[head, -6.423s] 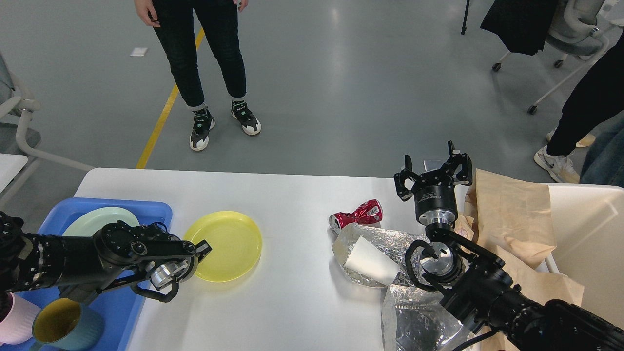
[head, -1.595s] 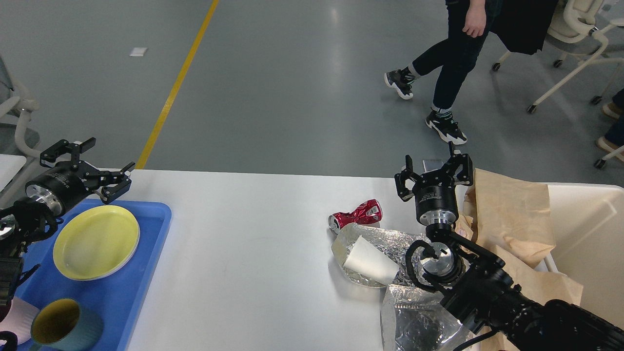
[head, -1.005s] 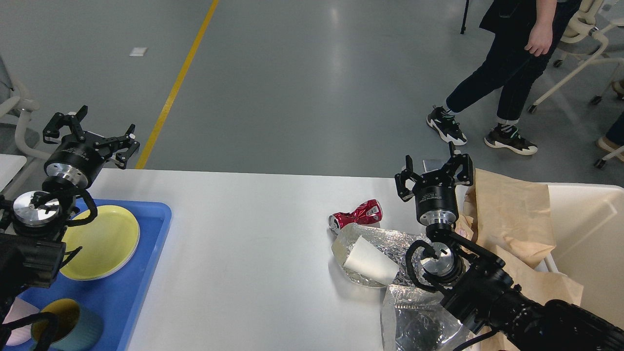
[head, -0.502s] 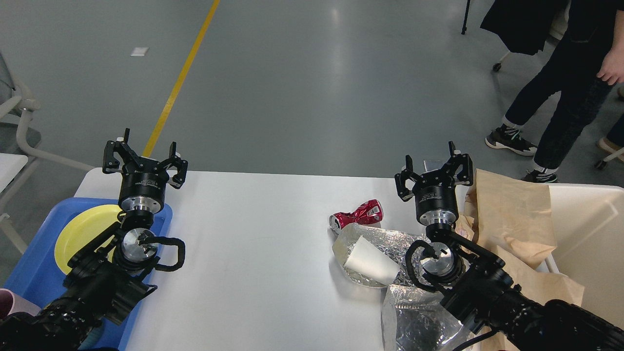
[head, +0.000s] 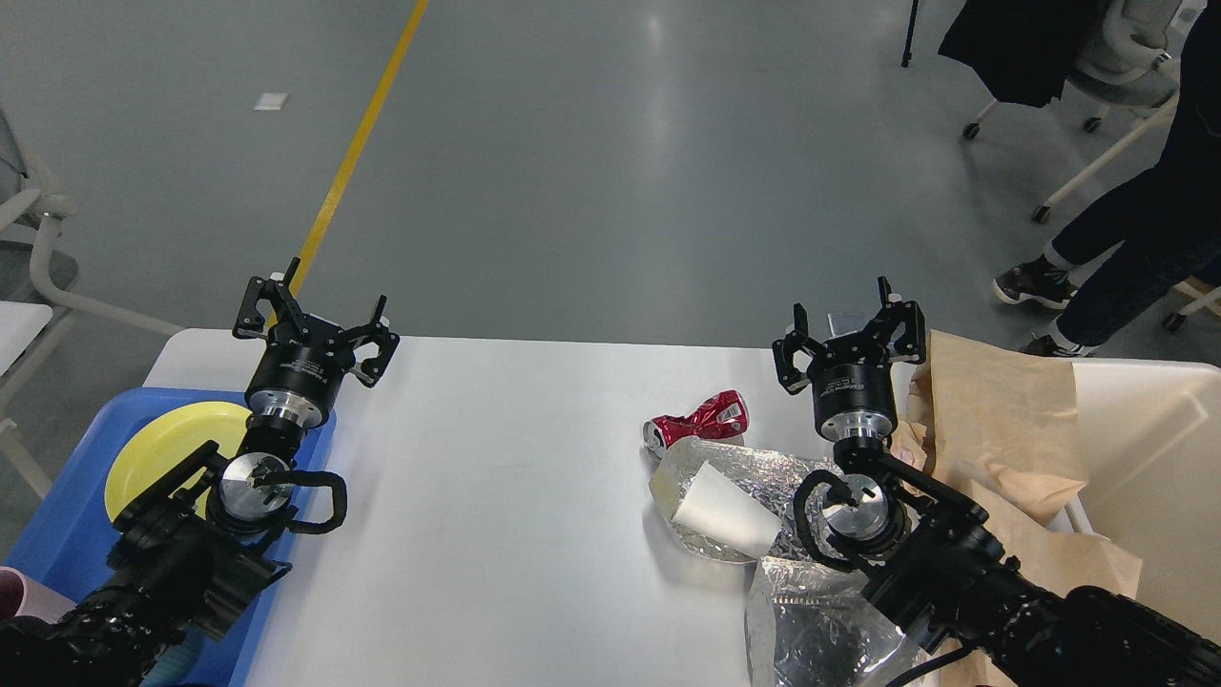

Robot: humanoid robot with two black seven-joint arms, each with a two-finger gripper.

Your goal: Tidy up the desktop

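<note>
The desktop (head: 515, 458) fills the lower middle of the frame. This surface is only partly tidy: a yellow plate (head: 162, 453) lies in the blue tray (head: 57, 534) at lower left, but a crushed red can (head: 696, 420), foil wrappers (head: 734, 506) and brown paper (head: 1002, 429) remain at right. Left gripper (head: 315, 320) and right gripper (head: 849, 334) hover with jaws spread, holding nothing.

A yellow plate (head: 167, 448) lies in a blue tray (head: 57, 534), while a crushed red can (head: 701, 420) touches crumpled foil (head: 754, 477) beside brown paper (head: 1002, 429).

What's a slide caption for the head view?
Both grippers, left gripper and right gripper, open above the desktop; crushed red can remains.
</note>
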